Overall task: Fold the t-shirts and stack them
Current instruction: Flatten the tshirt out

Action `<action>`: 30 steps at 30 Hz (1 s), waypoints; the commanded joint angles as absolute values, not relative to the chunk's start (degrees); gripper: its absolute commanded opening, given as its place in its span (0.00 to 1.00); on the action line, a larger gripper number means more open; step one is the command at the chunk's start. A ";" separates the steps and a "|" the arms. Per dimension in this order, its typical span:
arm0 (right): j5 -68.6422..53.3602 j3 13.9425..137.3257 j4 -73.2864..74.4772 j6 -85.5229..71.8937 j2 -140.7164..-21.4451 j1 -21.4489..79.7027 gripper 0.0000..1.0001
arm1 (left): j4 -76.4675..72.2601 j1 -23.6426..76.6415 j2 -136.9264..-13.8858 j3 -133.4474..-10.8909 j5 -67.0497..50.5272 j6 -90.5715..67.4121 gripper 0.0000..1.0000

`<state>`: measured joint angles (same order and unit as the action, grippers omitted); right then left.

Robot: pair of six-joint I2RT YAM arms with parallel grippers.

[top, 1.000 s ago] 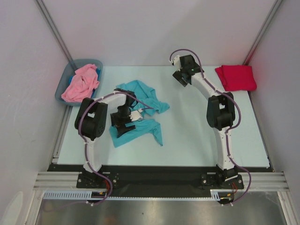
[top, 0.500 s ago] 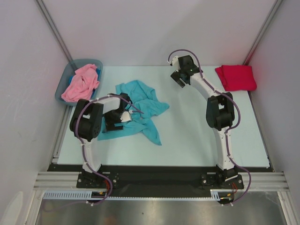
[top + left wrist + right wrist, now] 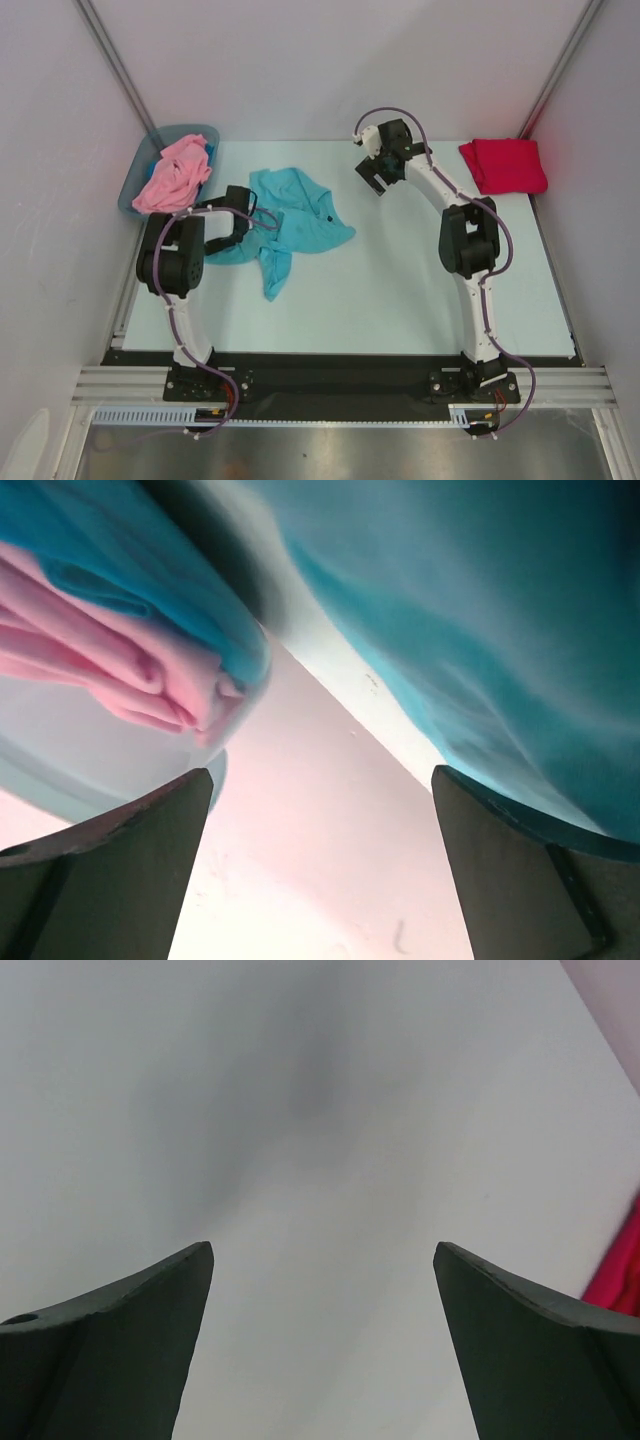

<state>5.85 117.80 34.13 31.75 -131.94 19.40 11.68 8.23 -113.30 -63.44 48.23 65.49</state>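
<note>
Near the left edge of the worktop (image 3: 400, 290), the left gripper (image 3: 320, 780) hangs spread and empty beside the crumpled teal t-shirt (image 3: 295, 215).
Right gripper (image 3: 322, 1250) also spread; folded red t-shirt (image 3: 503, 165) at the far right corner likely starts the stack; pink t-shirt (image 3: 173, 178) waits in the bin (image 3: 190, 132).

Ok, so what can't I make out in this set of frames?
- Left wrist view: past the open left gripper, the teal t-shirt is a close blur; which part, unclear.
- Top view: that gripper's tips, hidden under its own wrist.
- Top view: whatever lies under the pink t-shirt in the bin, covered by it.
- Right wrist view: the red t-shirt, cut off by the right edge.
</note>
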 commanded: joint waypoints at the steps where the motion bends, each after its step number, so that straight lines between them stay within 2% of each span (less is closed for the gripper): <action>1: -2.27 124.09 36.82 28.74 -131.22 20.56 1.00 | 14.84 6.06 -112.16 -68.38 51.95 57.05 1.00; 3: -6.47 126.11 38.75 28.21 -132.09 20.83 0.99 | 15.64 6.24 -109.18 -68.90 48.97 56.08 1.00; 6: -14.37 128.23 41.22 27.42 -133.33 21.09 0.90 | 21.87 6.42 -107.06 -72.50 43.71 51.17 1.00; 7: -16.15 128.49 41.83 27.51 -133.77 21.27 0.86 | 26.32 6.42 -106.09 -73.90 42.12 48.11 1.00; 9: -19.58 128.76 43.15 27.95 -134.38 21.97 0.68 | 29.78 6.59 -105.12 -77.51 36.77 45.19 1.00; 10: -20.30 128.85 43.68 28.47 -134.99 22.32 0.63 | 34.06 6.85 -104.33 -78.74 33.87 42.48 1.00; 12: -20.92 129.28 45.17 29.79 -135.70 23.55 0.69 | 38.73 7.38 -103.36 -82.08 27.20 40.26 1.00; 14: -20.92 129.81 47.36 31.46 -136.84 24.34 0.84 | 42.00 8.26 -102.31 -85.14 23.05 37.45 1.00; 19: -22.59 129.03 49.83 33.13 -137.72 25.75 0.91 | 46.31 11.07 -100.37 -88.42 16.88 35.07 1.00; 25: -21.97 127.71 51.59 33.57 -137.29 25.67 0.91 | 46.41 12.13 -100.46 -88.33 17.84 34.98 1.00; 30: -22.59 121.92 52.12 34.36 -134.83 25.40 0.92 | 45.53 12.13 -100.37 -88.07 18.54 35.07 1.00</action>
<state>-21.50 124.90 50.33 33.21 -138.52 25.71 45.47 12.36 -101.62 -87.44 19.05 36.36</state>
